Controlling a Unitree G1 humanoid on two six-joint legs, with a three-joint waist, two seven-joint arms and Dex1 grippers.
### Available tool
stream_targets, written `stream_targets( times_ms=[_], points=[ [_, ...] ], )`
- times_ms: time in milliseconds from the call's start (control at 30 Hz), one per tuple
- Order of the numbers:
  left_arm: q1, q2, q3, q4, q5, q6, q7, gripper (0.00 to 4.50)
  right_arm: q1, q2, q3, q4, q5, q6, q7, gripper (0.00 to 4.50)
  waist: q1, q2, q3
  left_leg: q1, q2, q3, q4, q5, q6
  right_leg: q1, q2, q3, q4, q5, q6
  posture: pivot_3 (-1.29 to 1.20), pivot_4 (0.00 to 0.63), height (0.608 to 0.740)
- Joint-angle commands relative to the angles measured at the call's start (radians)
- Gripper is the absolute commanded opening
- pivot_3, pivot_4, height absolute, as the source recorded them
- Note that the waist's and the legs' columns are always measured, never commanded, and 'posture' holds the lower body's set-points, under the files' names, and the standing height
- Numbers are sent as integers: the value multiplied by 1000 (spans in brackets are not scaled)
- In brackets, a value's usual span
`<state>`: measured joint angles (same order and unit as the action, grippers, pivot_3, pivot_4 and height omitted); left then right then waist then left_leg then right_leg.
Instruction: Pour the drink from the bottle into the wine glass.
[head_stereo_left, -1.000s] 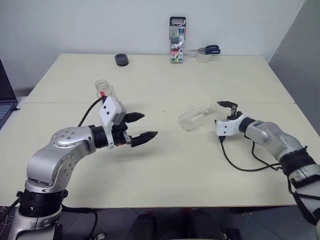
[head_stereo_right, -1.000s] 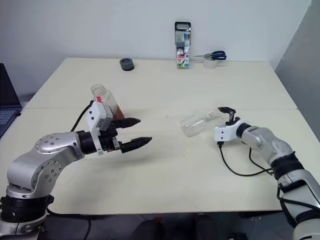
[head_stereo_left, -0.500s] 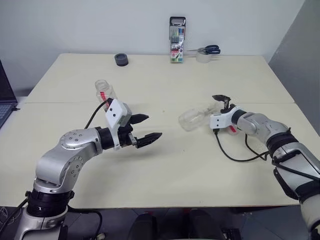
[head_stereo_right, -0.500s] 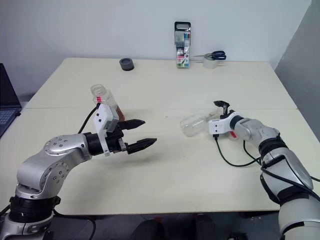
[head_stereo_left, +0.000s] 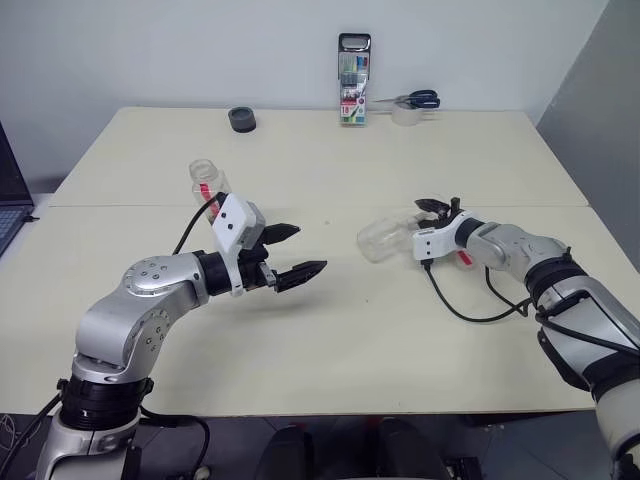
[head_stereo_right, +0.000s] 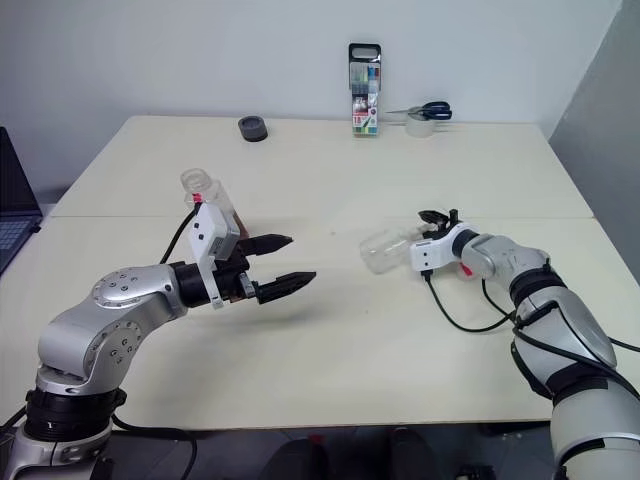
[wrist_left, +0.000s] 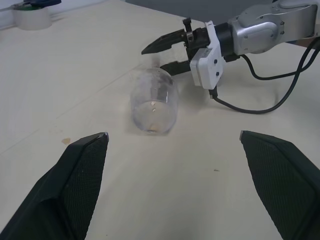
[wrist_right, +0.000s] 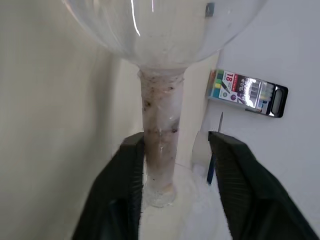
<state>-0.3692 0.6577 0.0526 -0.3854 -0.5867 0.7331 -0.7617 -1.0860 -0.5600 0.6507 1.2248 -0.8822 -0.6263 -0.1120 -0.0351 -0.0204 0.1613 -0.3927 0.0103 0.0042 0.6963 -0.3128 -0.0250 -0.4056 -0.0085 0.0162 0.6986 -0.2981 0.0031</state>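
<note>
The wine glass (head_stereo_left: 380, 240) lies on its side at the table's middle right, bowl toward the left arm, empty. My right gripper (head_stereo_left: 432, 208) reaches in from the right and is closing around the glass's stem (wrist_right: 160, 125), just above the foot. One of its fingers (wrist_right: 131, 170) presses on the stem; the other sits close beside it. The bottle (head_stereo_left: 208, 183) stands upright at the left, with no cap on its neck. My left wrist hides its lower part and most of the drink. In front of the bottle my left gripper (head_stereo_left: 308, 250) hovers open and empty, pointing at the glass.
A marker case (head_stereo_left: 354, 93), a tape roll (head_stereo_left: 405, 115) and scissors (head_stereo_left: 420, 98) stand along the far edge, with a black round object (head_stereo_left: 243, 119) at the far left. A laptop corner (head_stereo_left: 8, 200) shows at the left. A black cable (head_stereo_left: 470, 312) trails from the right wrist.
My right gripper slid in along the glass's stem, rolled a little and went from wide open to half closed around it. The glass and the bottle stayed put; the left gripper moved slightly to the right.
</note>
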Motion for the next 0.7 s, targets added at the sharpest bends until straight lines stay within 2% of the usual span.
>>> stream_targets(
  times_ms=[33,100,267,367,467,567,700],
  points=[
    [-26,-8,12,-5,-9,-8,8,4500,-42,-11,8,8,-11,-8,-28,689,0,0,0,0,0,0,0,0,0,0,0,0,0,0,0,0,150,740],
    [-25,-8,14,-5,-11,-6,8,4500,-44,-15,14,6,-19,-13,-35,89,0,0,0,0,0,0,0,0,0,0,0,0,0,0,0,0,150,740],
    [22,-6,21,-50,-31,13,17,4500,-46,-11,6,2,-9,-23,-49,84,0,0,0,0,0,0,0,0,0,0,0,0,0,0,0,0,150,740],
    [116,11,53,-125,-62,33,17,4500,-41,22,-67,-12,86,-54,-5,84,-8,0,0,0,0,0,0,0,0,0,0,0,0,0,0,0,150,740],
    [274,-18,135,-227,-57,-5,81,4500,-14,138,-252,-19,336,-27,160,84,-27,0,0,0,1,0,-1,0,0,-1,0,1,0,0,0,0,150,740],
    [423,-77,204,-312,11,-75,189,4500,2,290,-450,-32,590,94,322,84,-39,0,0,2,2,0,-1,0,0,0,0,0,1,0,0,0,150,740],
    [502,-144,249,-391,-8,-61,295,4500,-12,436,-614,-51,785,265,400,84,-19,0,0,2,1,-2,-1,0,0,1,0,-1,2,0,-1,0,150,740]
  ],
)
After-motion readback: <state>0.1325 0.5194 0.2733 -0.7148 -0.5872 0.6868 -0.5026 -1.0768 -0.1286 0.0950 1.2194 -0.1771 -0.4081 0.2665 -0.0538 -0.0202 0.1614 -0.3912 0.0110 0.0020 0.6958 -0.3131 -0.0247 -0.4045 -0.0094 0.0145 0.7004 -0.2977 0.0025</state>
